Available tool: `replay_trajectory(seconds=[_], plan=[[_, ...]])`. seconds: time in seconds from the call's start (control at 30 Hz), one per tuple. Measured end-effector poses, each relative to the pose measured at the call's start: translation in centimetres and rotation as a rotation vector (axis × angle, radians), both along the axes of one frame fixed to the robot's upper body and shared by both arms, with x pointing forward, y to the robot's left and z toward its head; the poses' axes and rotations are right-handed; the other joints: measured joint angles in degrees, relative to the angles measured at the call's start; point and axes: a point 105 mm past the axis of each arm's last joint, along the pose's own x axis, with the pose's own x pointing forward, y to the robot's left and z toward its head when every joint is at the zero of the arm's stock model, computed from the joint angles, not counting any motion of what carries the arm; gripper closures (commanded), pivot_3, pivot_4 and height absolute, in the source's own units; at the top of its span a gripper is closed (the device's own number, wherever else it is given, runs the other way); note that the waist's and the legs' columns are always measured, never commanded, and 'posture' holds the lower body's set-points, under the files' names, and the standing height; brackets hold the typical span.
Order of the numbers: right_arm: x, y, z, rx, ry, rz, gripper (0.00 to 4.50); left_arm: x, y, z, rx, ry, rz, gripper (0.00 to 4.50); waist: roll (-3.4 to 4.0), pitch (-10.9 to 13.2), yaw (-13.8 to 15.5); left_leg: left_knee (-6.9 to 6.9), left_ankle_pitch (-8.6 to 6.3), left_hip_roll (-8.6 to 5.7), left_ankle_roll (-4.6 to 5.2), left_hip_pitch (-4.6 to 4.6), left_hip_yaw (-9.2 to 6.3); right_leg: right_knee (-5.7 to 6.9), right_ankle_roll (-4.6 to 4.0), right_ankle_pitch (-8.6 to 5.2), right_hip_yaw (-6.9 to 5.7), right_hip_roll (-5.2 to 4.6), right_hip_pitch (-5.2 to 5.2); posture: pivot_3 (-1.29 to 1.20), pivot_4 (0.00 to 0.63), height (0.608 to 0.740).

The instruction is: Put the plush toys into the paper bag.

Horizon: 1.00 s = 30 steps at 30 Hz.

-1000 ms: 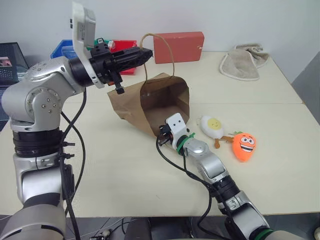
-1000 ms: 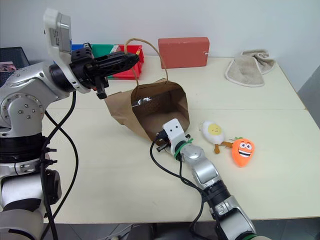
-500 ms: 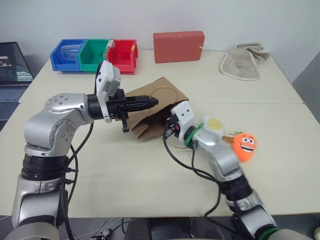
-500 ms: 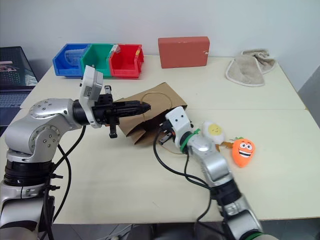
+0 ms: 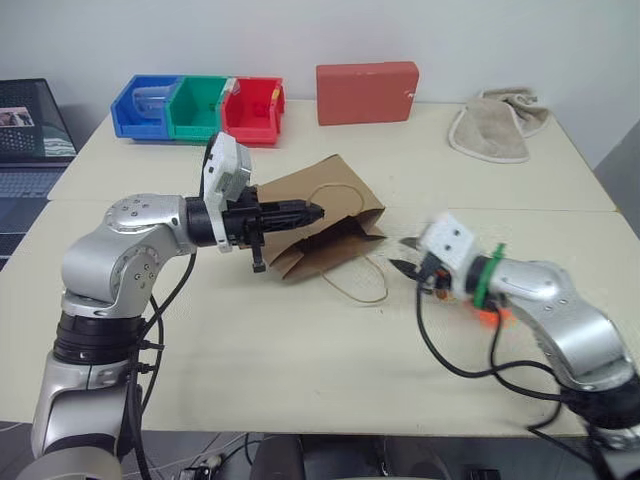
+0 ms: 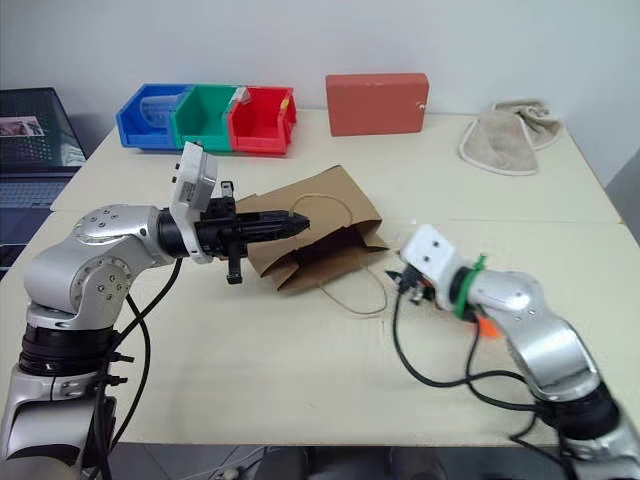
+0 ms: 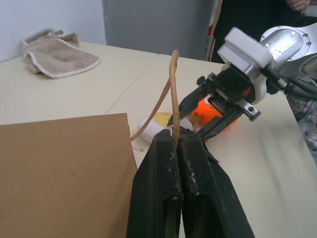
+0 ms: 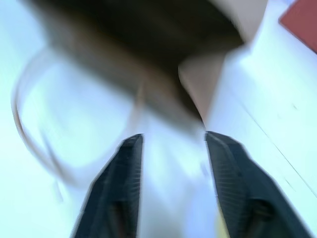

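Pinching a loop handle (image 7: 171, 89) of the paper bag (image 5: 320, 225), my left pincer (image 7: 176, 141) keeps its mouth propped open; my right pincer (image 8: 173, 144) gapes, empty, toys (image 7: 210, 111) just behind it.

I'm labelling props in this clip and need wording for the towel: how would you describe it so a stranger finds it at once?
Start at the cream table and go to its far right corner, to the right of the red box by the wall. The towel lies there crumpled, apart from everything else. It is the one soft beige cloth with a pale stitched edge; the things near it are a hard box and a paper bag.
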Motion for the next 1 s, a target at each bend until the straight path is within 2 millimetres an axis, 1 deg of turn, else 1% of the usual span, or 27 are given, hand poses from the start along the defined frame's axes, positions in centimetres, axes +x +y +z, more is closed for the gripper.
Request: replay_trajectory(seconds=[0.07, 0.17, 0.23, 0.33, 0.4, 0.47, 0.6, 0.73, 0.77, 0.87, 0.9, 1.0], plan=[[0.3, -0.5, -1.0, -0.053, -0.014, -0.005, 2.51, -0.1, 0.0, 0.0, 0.001, -0.001, -0.005, 4.50, 0.00, 0.0, -0.5, 0.01, 0.00, 0.00, 0.00, 0.01, 0.06, 0.00, 0.00, 0.00, 0.05, 0.00, 0.00, 0.00, 0.150, 0.740], [1.1, -2.0, -2.7, -0.144, -0.030, -0.040, 2.51, -0.1, 0.0, 0.0, 0.000, 0.002, -0.005, 4.50, -0.01, 0.0, -0.5, 0.06, 0.00, -0.01, 0.00, 0.01, 0.06, 0.02, 0.00, 0.00, 0.06, -0.01, 0.01, 0.00, 0.150, 0.740], [1.2, -2.1, -2.9, -0.174, -0.052, -0.030, 2.51, -0.1, 0.0, 0.1, -0.003, 0.004, -0.006, 4.50, -0.02, 0.0, -0.4, 0.06, 0.00, -0.01, -0.01, 0.01, 0.05, 0.02, 0.00, 0.00, 0.06, -0.01, 0.02, 0.00, 0.150, 0.740], [2.0, -2.4, -3.4, -0.224, -0.089, -0.039, 3.12, -0.1, 0.0, 0.2, -0.008, 0.005, -0.009, 4.50, -0.02, 0.0, -0.4, 0.07, 0.01, -0.02, -0.01, 0.01, 0.04, 0.02, 0.00, 0.00, 0.04, -0.02, 0.03, 0.00, 0.150, 0.740], [2.6, -2.8, -3.2, -0.247, -0.118, -0.058, 3.75, -0.1, 0.0, 0.2, -0.006, 0.009, -0.007, 4.50, -0.02, 0.0, -0.3, 0.09, 0.01, -0.02, -0.01, 0.01, 0.04, 0.03, 0.00, 0.01, 0.04, -0.02, 0.04, 0.00, 0.150, 0.740], [3.0, -3.0, -2.9, -0.254, -0.142, -0.068, 4.49, -0.1, 0.1, 0.2, -0.006, 0.012, -0.004, 4.50, -0.02, 0.0, -0.3, 0.09, 0.01, -0.01, -0.02, 0.02, 0.01, 0.04, 0.00, 0.01, 0.02, -0.02, 0.06, 0.00, 0.150, 0.740], [3.0, -2.9, -2.8, -0.274, -0.164, -0.052, 4.49, -0.1, 0.2, 0.3, -0.010, 0.010, 0.002, 4.50, -0.02, 0.0, -0.2, 0.10, 0.01, -0.01, -0.02, 0.02, 0.01, 0.05, -0.01, 0.01, 0.02, -0.02, 0.06, 0.00, 0.150, 0.740], [2.4, -2.7, -2.5, -0.266, -0.141, 0.019, 4.49, 0.0, 0.2, 0.5, -0.013, 0.008, 0.003, 4.50, -0.03, 0.0, -0.2, 0.10, 0.01, -0.01, -0.01, 0.02, 0.01, 0.06, -0.01, 0.01, 0.02, -0.02, 0.05, 0.00, 0.150, 0.740], [1.7, -2.2, -2.1, -0.246, -0.115, 0.069, 4.49, 0.0, 0.2, 0.7, -0.016, 0.004, 0.003, 4.50, -0.03, 0.0, -0.2, 0.08, 0.01, -0.01, -0.01, 0.02, 0.01, 0.07, -0.01, 0.01, 0.02, -0.02, 0.04, 0.00, 0.150, 0.740], [-0.7, 0.5, 0.0, -0.144, -0.070, 0.237, 4.49, -0.1, 0.1, 1.2, -0.024, -0.006, -0.009, 4.50, -0.02, 0.0, -0.4, 0.05, 0.01, 0.01, -0.01, 0.02, -0.01, 0.09, -0.01, 0.01, -0.01, -0.01, 0.04, 0.00, 0.150, 0.740], [-1.7, 1.9, 1.2, -0.094, -0.055, 0.309, 4.49, -0.2, 0.0, 1.4, -0.025, -0.008, -0.016, 4.50, -0.02, 0.0, -0.4, 0.06, 0.01, 0.02, -0.01, 0.02, -0.03, 0.10, -0.01, 0.01, -0.02, 0.00, 0.05, 0.00, 0.150, 0.740], [-3.8, 4.7, 3.5, 0.062, -0.007, 0.439, 4.49, -0.2, -0.1, 1.6, -0.026, -0.011, -0.021, 4.50, -0.03, 0.0, -0.3, 0.10, 0.01, 0.01, -0.02, 0.03, -0.08, 0.12, -0.01, 0.01, -0.06, -0.01, 0.09, 0.00, 0.150, 0.740]])
